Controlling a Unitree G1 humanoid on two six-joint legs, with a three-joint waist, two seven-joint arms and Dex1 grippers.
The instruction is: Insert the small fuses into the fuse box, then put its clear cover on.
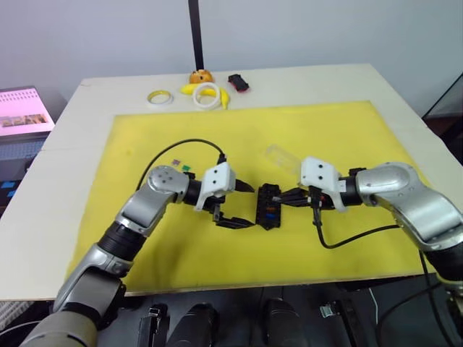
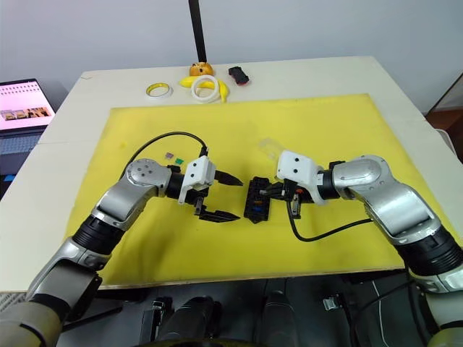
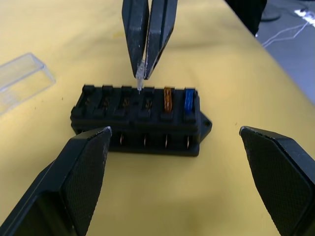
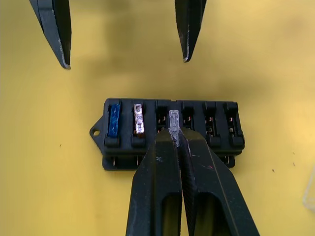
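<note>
Right tool (image 4: 175, 135) is pinched shut on a grey fuse (image 4: 173, 119), tip held over the third slot from the blue end of the box (image 3: 140, 118). We see the fuse's prongs touching or just above the slot mouth; seating depth cannot be told. Left tool (image 1: 242, 204) stands spread wide, one finger toward each end of the box's left side, apart from it and gripping nothing.

Box lies on the yellow mat (image 1: 325, 130) between the two tools, with a blue fuse (image 3: 189, 100) and an orange fuse (image 3: 168, 98) already seated in the end slots. Remaining slots look empty.

Risks, as we judge them:
- Fuse is held tilted in the left wrist view; pressing down askew could bend a prong or jam it beside the contacts.
- Box is unclamped. A downward or sideways push from the right tool could slide or tip it, since the left tool is not bracing it.
- Grip is on the fuse's thin top edge; it may slip or flick out under load.

Cover (image 1: 282, 157) rests on the mat just beyond the right tool, clear of the box. Two loose fuses (image 1: 180, 165), purple and green, sit beyond the left arm. Tape rings (image 1: 207, 95) lie at the worktop's (image 1: 87, 116) far edge.
</note>
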